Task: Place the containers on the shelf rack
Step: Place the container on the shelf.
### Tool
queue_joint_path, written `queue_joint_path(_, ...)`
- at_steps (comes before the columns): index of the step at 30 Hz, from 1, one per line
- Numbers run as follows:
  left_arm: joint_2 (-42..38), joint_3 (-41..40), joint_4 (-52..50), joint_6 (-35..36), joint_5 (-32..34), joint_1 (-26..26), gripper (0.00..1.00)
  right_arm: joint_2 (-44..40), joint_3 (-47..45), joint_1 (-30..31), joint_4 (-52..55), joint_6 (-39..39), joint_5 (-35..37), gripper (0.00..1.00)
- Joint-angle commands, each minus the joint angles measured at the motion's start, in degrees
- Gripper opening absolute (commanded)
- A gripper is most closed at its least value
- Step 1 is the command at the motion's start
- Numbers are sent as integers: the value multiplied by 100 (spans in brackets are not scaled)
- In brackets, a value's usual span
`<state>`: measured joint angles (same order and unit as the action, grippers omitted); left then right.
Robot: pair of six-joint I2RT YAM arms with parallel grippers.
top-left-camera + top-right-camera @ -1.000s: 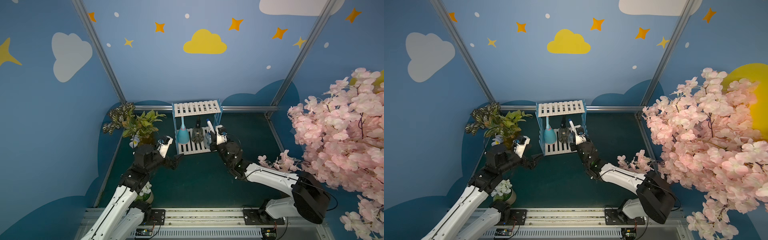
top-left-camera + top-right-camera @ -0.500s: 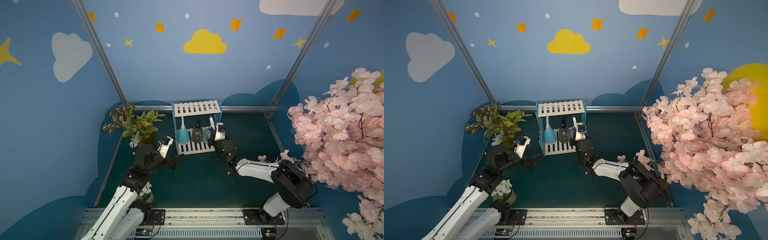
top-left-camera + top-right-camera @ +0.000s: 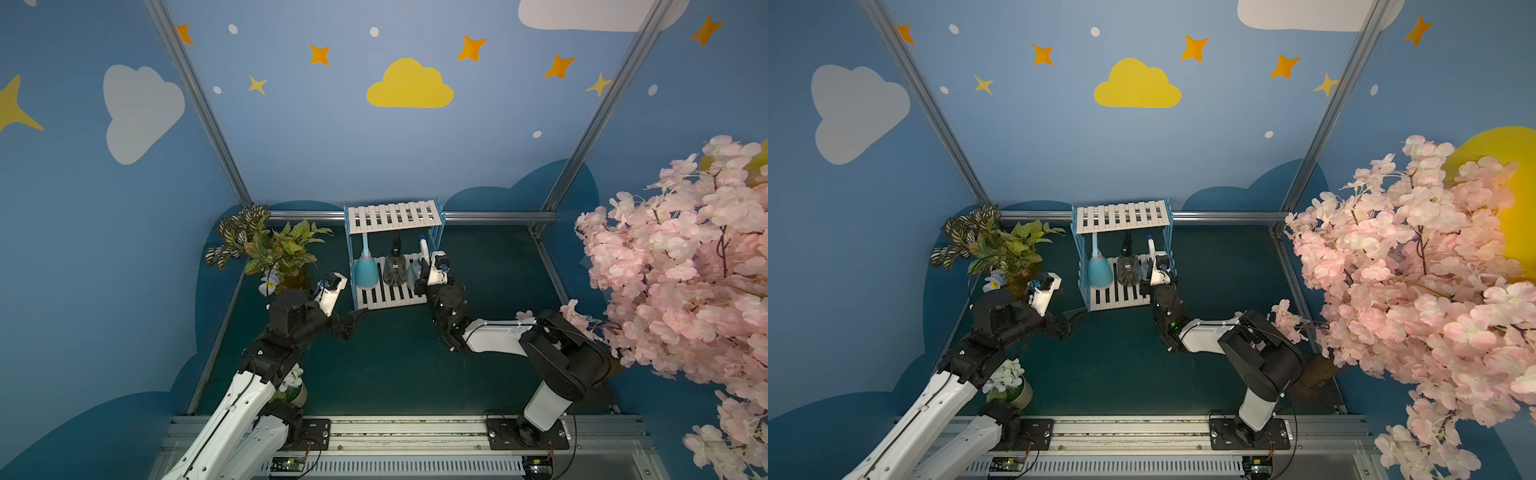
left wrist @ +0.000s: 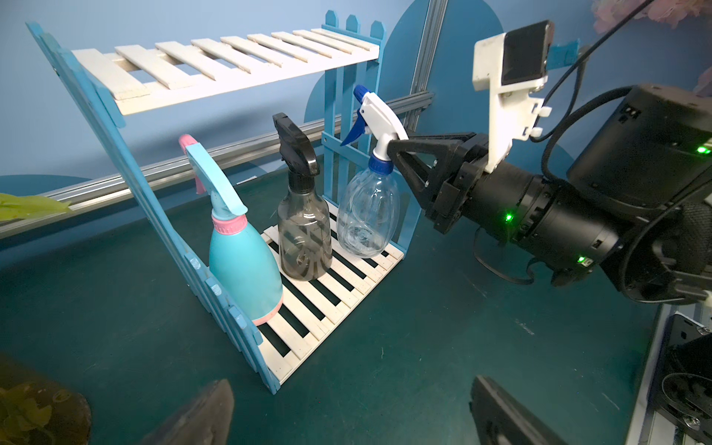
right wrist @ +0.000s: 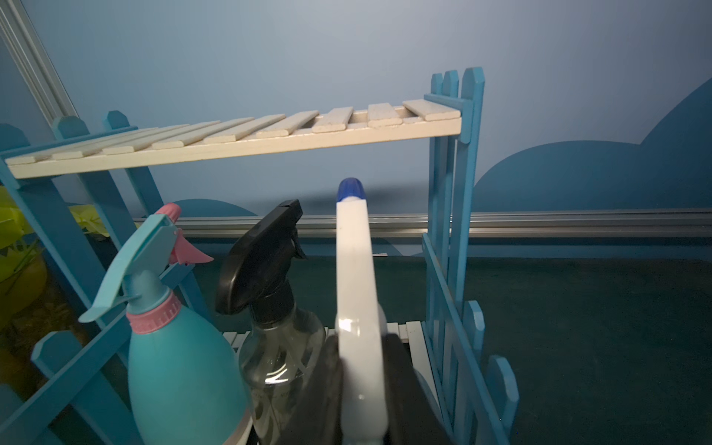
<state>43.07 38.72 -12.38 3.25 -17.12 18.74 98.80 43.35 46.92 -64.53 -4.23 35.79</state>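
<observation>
Spotter: Right hand clamped on the neck of the clear spray bottle, just under its white trigger head. Bottle upright on the lower tier of the shelf rack, right at the hand's tips. Can't tell whether its full weight is down.

Lead: Neighbours?

Spotter: Smoky black spray bottle just beside it, to the hand's left. Light blue spray bottle beyond that. Picket side panel close on the hand's right.

Lead: Risks?

Spotter: Letting go with the base unsettled. The bottle looks empty and light, so it could topple into the black one. Pulling back with a jaw caught under the trigger head would drag it off the tier onto the table. Drift to the right would knock the pickets and shift the whole rack.

Lead: Left hand?

Spotter: Left hand spread wide, empty, low over the table, with the rack's front corner just ahead of it.
</observation>
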Motion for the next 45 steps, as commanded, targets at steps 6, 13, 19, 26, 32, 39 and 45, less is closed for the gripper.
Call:
queue_joint_path(6, -20, -16, 103, 87, -99, -20, 100, 315, 230, -146, -349, -14, 34, 0)
queue_joint_path(13, -18, -22, 113, 81, -104, -15, 100, 585, 446, -217, -345, -65, 11, 0)
queue_joint_path(19, -18, -25, 118, 86, -106, -22, 100, 725, 508, -239, -267, -185, 106, 0)
queue_joint_path(26, -10, -31, 124, 84, -111, -18, 100, 828, 516, -255, 26, -447, 184, 0)
queue_joint_path(32, -22, -31, 118, 81, -104, -19, 100, 851, 551, -257, 220, -468, 256, 3)
queue_joint_path(39, -36, -40, 113, 75, -99, -20, 100, 817, 595, -243, 385, -396, 271, 26)
queue_joint_path(45, -44, -49, 104, 58, -89, -20, 100, 774, 647, -232, 504, -375, 267, 34)
